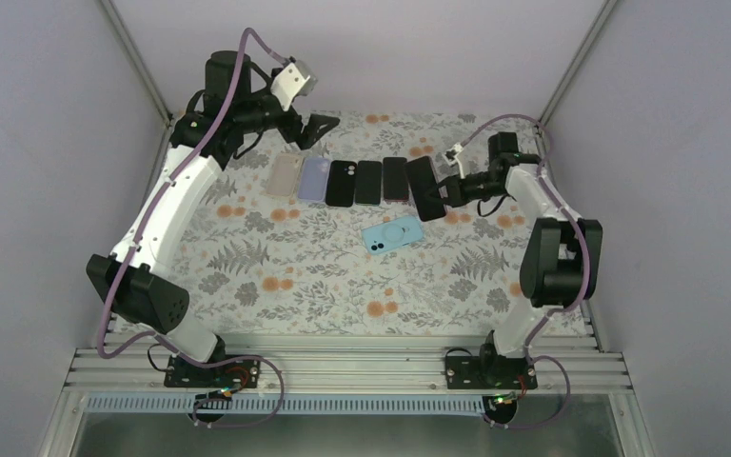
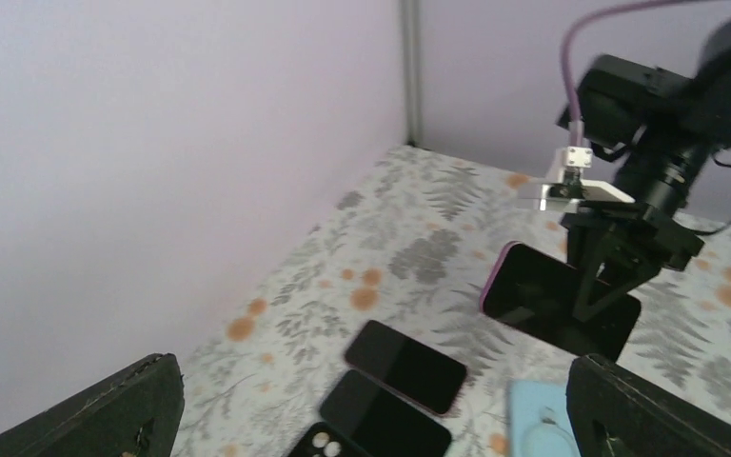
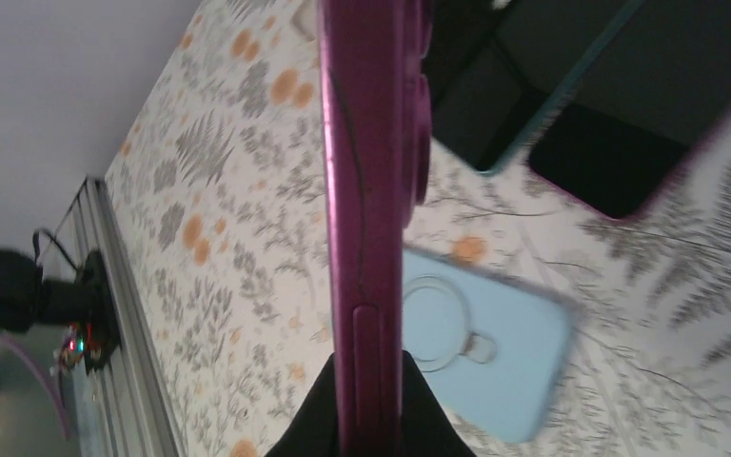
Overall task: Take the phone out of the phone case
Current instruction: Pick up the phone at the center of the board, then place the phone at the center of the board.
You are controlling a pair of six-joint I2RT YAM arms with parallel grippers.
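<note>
While the right pincer point(image 1: 437, 193) clamps one phone point(image 1: 422, 179), six lie flat.

Right wrist view chopped the glossy magenta phone case point(image 3: 371, 190) off at the top, and its lower end was buried between the right gripper's black fingers point(image 3: 309, 430). Just behind that case, the pale blue ring-backed phone case point(image 3: 481, 352) was smeared with blur, edges mushy.

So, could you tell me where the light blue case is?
The light blue phone case lies right of centre in the top view, alone on the floral cloth, just below the row of phones.
</note>
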